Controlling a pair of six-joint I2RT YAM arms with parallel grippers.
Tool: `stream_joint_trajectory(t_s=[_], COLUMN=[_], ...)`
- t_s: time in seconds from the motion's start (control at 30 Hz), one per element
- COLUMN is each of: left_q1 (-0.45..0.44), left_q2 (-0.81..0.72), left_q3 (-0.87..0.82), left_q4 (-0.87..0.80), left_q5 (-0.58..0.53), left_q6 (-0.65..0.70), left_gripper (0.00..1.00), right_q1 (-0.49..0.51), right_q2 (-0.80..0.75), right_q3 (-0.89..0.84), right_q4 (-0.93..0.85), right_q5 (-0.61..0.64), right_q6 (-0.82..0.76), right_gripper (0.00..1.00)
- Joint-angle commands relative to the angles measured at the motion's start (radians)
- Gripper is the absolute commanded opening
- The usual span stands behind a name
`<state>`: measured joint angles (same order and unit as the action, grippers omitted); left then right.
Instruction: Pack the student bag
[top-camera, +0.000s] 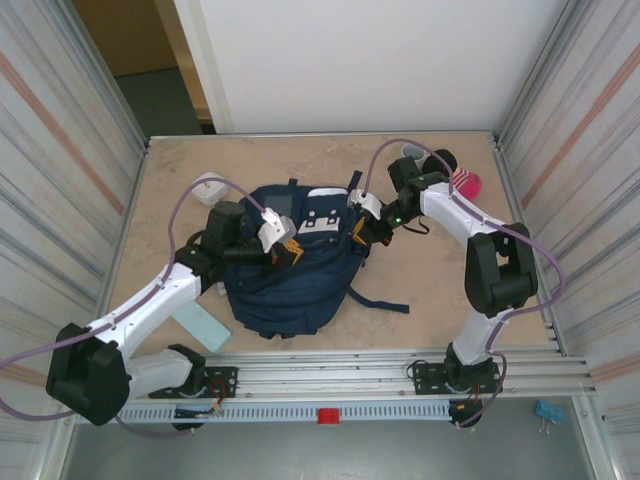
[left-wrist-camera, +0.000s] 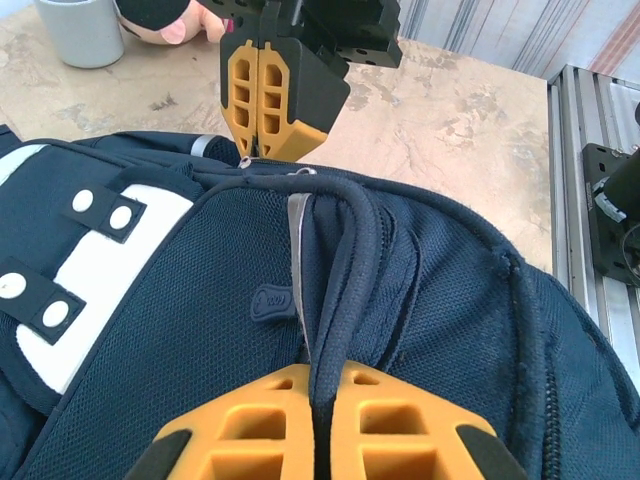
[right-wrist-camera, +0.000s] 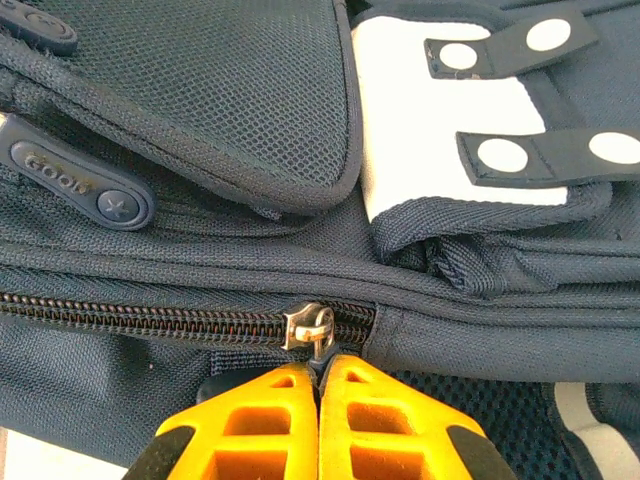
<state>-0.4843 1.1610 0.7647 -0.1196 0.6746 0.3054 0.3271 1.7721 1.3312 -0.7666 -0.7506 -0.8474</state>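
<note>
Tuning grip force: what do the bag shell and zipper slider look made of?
The student bag: navy woven synthetic, probably nylon or polyester, matte; mesh weave shows. Its zipper slider: looks like metal, silvery and shiny; plated plastic possible.

Beige table: student bag, mug, pink toy, teal pad.

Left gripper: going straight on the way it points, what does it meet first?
The student bag itself; the left gripper is shut on its dark handle loop. Past the bag's top edge the right gripper looks in line, depth unclear.
</note>
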Motion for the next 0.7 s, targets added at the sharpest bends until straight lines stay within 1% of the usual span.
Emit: stream_joint_trajectory(t_s=[0.0, 0.1, 0.23, 0.3, 0.43, 0.53, 0.6, 0.67], left_q1=[0.013, 0.013, 0.014, 0.013, 0.014, 0.013, 0.013, 0.013], left_q2=[-0.014, -0.026, -0.038, -0.04, -0.043, -0.046, -0.046, -0.047], left_q3=[0.003, -0.002, -0.002, -0.002, 0.0, 0.001, 0.001, 0.001], left_q4=[0.09, 0.092, 0.083, 0.081, 0.084, 0.084, 0.085, 0.084], left_q5=[-0.025, -0.023, -0.027, -0.027, -0.021, -0.021, -0.023, -0.027], left_q6=[-0.032, -0.025, -0.014, -0.014, -0.02, -0.019, -0.018, -0.019], left_gripper=[0.0, 0.0, 0.0, 0.0, 0.0, 0.0, 0.0, 0.0], right_q1=[0.029, 0.03, 0.027, 0.028, 0.021, 0.011, 0.008, 0.005], right_q2=[-0.033, -0.015, 0.013, 0.029, 0.059, 0.067, 0.072, 0.069], right_q3=[-0.032, -0.038, -0.025, -0.018, -0.006, -0.003, 0.0, 0.002], right_q4=[-0.023, -0.017, -0.043, -0.061, -0.079, -0.077, -0.079, -0.086], right_q5=[-0.141, -0.135, -0.158, -0.167, -0.199, -0.254, -0.259, -0.255], right_q6=[0.035, 0.048, 0.04, 0.029, 0.012, 0.001, 0.001, 0.001], right_gripper=[0.0, 0.04, 0.17, 0.21, 0.25, 0.3, 0.3, 0.27])
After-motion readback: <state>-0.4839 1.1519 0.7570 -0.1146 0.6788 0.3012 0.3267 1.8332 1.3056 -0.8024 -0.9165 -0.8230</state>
